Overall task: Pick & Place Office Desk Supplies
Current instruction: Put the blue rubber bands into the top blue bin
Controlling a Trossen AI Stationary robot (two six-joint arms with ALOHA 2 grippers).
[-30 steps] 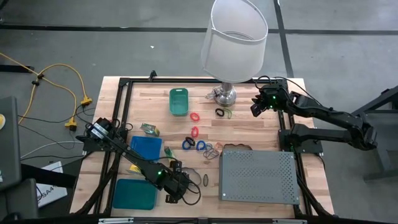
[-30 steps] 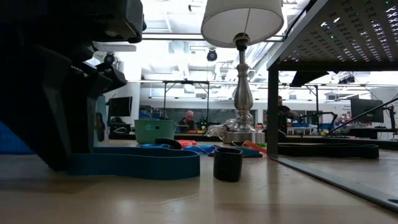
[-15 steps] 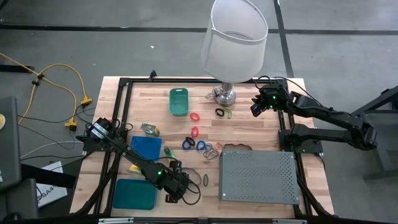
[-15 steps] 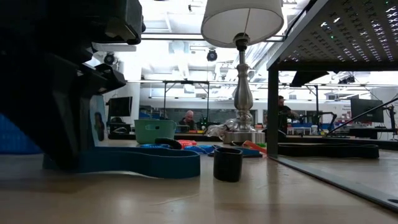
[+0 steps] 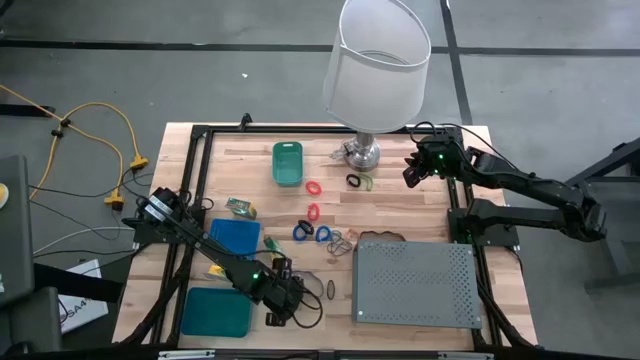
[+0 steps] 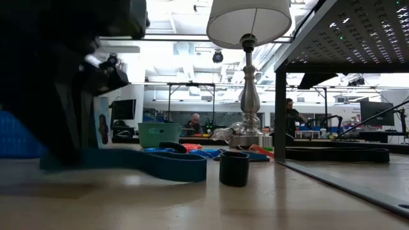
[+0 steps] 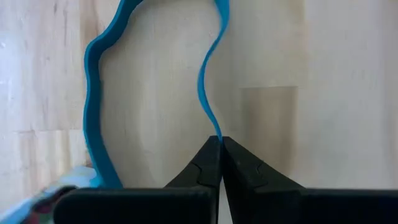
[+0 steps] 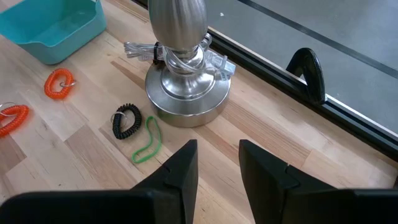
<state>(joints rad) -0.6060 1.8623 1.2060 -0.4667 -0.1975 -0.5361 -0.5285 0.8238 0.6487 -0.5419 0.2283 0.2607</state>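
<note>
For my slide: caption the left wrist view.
Left gripper shut on a blue band lying on the wooden table.

The lamp (image 5: 365, 150) stands at the table's (image 5: 400, 200) far edge, a bin (image 5: 287, 162) to its left. A coil (image 8: 126, 121) and a band (image 8: 147, 142) lie just before its base. The box (image 5: 416, 283) sits front right. Two trays (image 5: 233, 238) lie front left, one behind the other, the left gripper (image 5: 283, 300) beside the nearer.
</note>
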